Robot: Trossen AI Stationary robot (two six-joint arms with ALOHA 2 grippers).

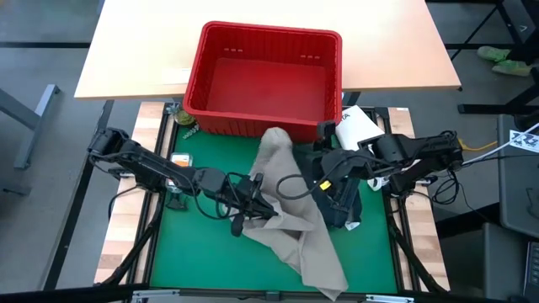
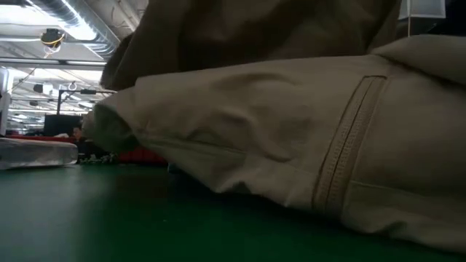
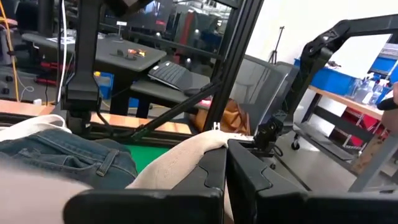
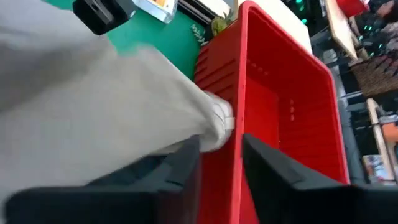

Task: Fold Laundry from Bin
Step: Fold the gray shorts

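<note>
The tan khaki trousers (image 1: 295,219) lie spread on the green mat, one end (image 1: 274,139) up against the near wall of the red bin (image 1: 206,76). They also fill the low view (image 2: 291,145). My left gripper (image 1: 259,204) reaches in level from the table's left and is shut on them (image 3: 225,149). My right gripper (image 1: 322,139) hovers open by the bin's near right corner, with the trousers' end (image 4: 214,121) just in front of its fingers (image 4: 221,146). Dark blue jeans (image 1: 341,206) lie bunched under the right arm (image 3: 62,155). My left gripper pinches a raised fold of the khaki trousers (image 3: 202,152) near their middle, between its two shut fingers. It comes in level from the table's left. The cloth on either side of the fold rests slack on the mat. My right gripper: whether a finger (image 4: 183,162) touches the trousers' end cannot be told.
A white flat packet (image 1: 358,126) lies by the bin's near right corner. The bin's inside (image 4: 273,118) holds no garment. A pale wooden tabletop (image 1: 135,50) stretches behind the bin. Green mat (image 1: 194,261) lies bare at the near left.
</note>
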